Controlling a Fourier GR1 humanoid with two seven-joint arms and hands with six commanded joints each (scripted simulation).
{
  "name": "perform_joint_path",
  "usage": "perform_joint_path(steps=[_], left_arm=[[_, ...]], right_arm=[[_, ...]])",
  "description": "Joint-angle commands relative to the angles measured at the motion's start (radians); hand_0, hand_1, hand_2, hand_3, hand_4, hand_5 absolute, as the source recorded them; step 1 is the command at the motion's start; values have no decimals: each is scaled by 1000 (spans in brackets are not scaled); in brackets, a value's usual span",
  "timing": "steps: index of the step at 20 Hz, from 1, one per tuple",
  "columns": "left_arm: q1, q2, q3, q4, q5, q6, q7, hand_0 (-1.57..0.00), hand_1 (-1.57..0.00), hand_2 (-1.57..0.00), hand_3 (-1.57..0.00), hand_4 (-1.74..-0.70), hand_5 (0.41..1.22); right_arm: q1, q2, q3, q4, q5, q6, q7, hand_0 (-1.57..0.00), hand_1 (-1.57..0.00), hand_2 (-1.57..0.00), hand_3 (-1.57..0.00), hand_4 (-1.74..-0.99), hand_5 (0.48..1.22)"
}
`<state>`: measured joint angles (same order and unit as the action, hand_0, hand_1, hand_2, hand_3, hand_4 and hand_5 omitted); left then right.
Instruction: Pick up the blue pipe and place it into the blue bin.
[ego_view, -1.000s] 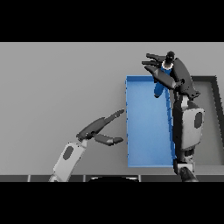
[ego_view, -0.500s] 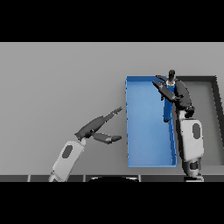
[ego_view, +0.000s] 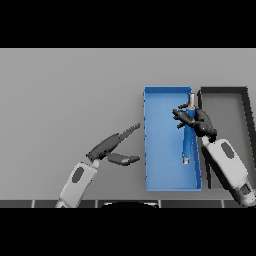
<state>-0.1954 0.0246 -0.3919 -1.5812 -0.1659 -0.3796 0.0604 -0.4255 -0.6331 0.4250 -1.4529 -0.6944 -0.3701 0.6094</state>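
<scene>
Table: flat grey table (ego_view: 65, 90) carrying two trays side by side at the robot's right.
Blue bin: shallow rectangular blue bin (ego_view: 162, 150) with low walls, long side running away from the robot.
Dark tray: black rectangular tray (ego_view: 230, 107) just beside the blue bin's right wall.
Blue pipe: slender blue pipe with grey metal end fittings (ego_view: 187, 142), lengthwise over the blue bin along its right wall; its far end reaches the far wall, its near end lies well past mid-bin.
Right hand: dark right hand (ego_view: 196, 120) over the pipe's upper section, fingers spread and loosely bent across it; whether they grip the pipe or merely overlap it cannot be told.
Left hand: dark left hand (ego_view: 111, 150) over the bare table left of the blue bin, fingers straight, thumb apart, holding nothing.
</scene>
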Motion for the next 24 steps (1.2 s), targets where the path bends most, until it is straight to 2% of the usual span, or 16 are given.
perform_joint_path(steps=[1, 3, 4, 6, 8, 11, 14, 18, 24], left_arm=[[-2, -1, 0, 2, -1, 0, 1, 1, 1, 1, 1, -919, 493], [-1, 2, 3, 8, 0, -1, 2, 1, 1, 1, 1, -920, 493], [-1, 2, 4, 12, 2, -4, 2, 1, 1, 1, 1, -924, 493], [3, -1, 0, 7, 3, -4, 0, 1, 1, 1, 1, -926, 494], [-1, 5, 7, 22, 0, -4, -6, 1, 1, 1, 1, -926, 494], [-7, 7, 10, 12, 10, -10, -2, 1, 1, 1, 1, -927, 496], [-4, 9, 14, 10, 15, -9, 0, 1, 1, 1, 1, -929, 496], [-4, 5, 12, 24, 10, -7, 0, 1, 1, 1, 1, -932, 497], [-1, 2, 5, 42, -8, 1, -27, 1, 1, 1, 1, -930, 495]], right_arm=[[-6, -7, 13, 1, -13, -4, 1, -1355, -1282, -1234, -364, -1553, 1154], [-47, -68, 86, 21, -101, -76, 0, -867, -820, -789, -232, -1405, 1137], [-58, -81, 108, 27, -113, -85, 1, -693, -656, -631, -186, -1370, 1125], [-97, -130, 190, 20, -108, -57, 0, -443, -419, -404, -118, -1307, 1068], [-149, -196, 298, 23, -75, -18, 0, -283, -268, -258, -75, -1250, 962], [-235, -253, 439, 30, -113, 39, 0, -145, -137, -132, -38, -1205, 837], [-275, -288, 503, 29, -137, 51, 1, -74, -70, -67, -19, -1161, 771], [-277, -291, 527, 32, -129, 73, -6, -30, -28, -27, -7, -1099, 725], [-284, -292, 538, 18, -123, 100, -7, -19, -17, -17, -4, -1084, 714]])
